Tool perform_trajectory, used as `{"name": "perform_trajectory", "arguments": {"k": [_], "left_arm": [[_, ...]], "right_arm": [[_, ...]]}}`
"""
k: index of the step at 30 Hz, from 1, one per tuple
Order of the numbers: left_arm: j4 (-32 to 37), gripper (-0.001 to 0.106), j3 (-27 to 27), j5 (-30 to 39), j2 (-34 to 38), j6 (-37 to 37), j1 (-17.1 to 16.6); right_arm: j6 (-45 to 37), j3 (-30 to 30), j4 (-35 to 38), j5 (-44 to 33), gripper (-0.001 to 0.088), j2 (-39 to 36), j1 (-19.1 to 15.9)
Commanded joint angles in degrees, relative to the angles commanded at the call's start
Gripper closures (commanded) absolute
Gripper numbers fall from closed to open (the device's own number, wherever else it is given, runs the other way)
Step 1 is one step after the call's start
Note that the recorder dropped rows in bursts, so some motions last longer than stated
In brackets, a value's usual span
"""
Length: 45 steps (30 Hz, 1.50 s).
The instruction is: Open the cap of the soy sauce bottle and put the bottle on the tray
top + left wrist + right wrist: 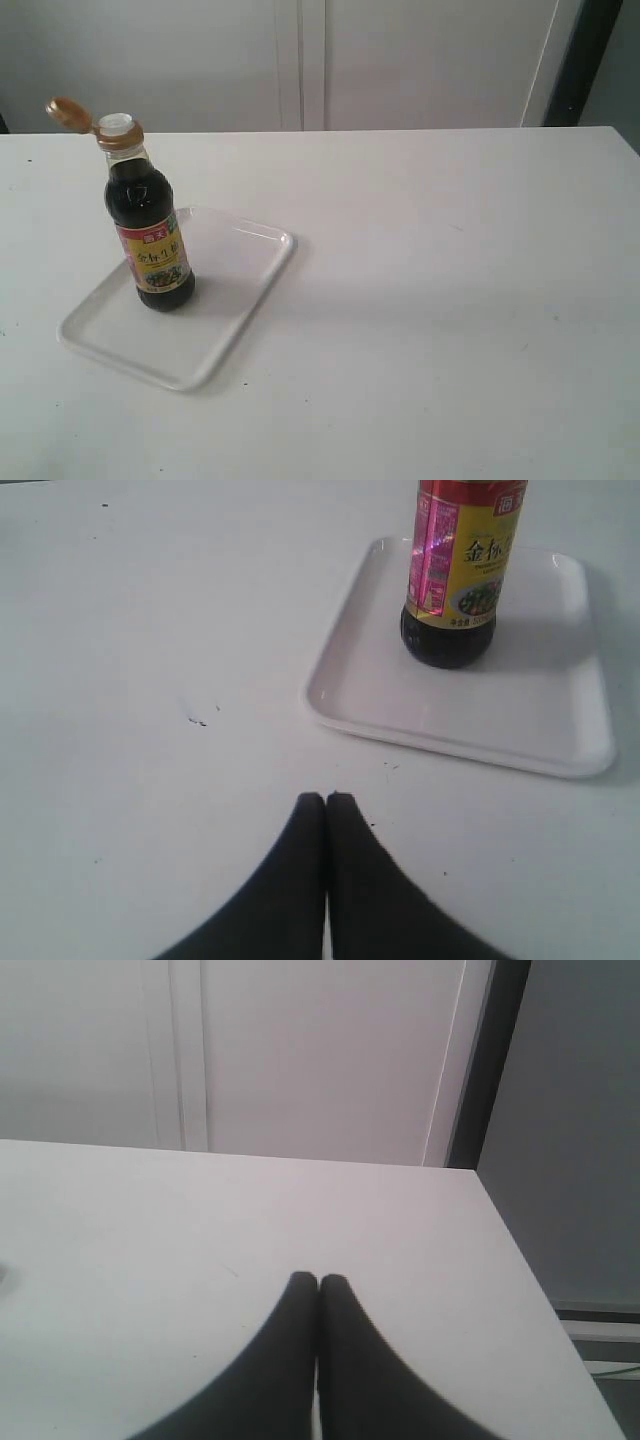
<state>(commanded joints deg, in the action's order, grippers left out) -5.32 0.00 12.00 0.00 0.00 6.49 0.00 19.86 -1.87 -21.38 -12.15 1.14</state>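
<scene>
The soy sauce bottle (150,237) stands upright on the white tray (235,290), toward its left side. Its orange-brown cap (68,113) is flipped open to the left, with the white spout (116,123) showing. In the left wrist view the bottle (460,575) and the tray (560,710) lie ahead of my left gripper (326,798), which is shut on nothing and well apart from them. My right gripper (319,1280) is shut and empty over bare table. Neither gripper shows in the exterior view.
The white table (450,260) stretches to the right of the tray. Its far right corner (470,1175) and right edge show in the right wrist view, with a white wall and a dark vertical strip (585,60) behind.
</scene>
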Motion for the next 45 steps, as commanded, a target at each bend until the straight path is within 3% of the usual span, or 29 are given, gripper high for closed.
{"name": "perform_trajectory", "arguments": {"k": [29, 40, 45], "left_arm": [[-0.1, 0.105, 0.0, -0.4, 0.0, 0.0, 0.0], [-0.1, 0.105, 0.0, -0.4, 0.0, 0.0, 0.0], [-0.1, 0.105, 0.0, -0.4, 0.0, 0.0, 0.0]], "right_arm": [[0.0, -0.4, 1.2, 0.1, 0.0868, 0.7, 0.0], [0.0, -11.1, 3.4, 0.2, 0.0868, 12.2, 0.0], [-0.3, -15.7, 3.4, 0.1, 0.0868, 12.2, 0.0]]}}
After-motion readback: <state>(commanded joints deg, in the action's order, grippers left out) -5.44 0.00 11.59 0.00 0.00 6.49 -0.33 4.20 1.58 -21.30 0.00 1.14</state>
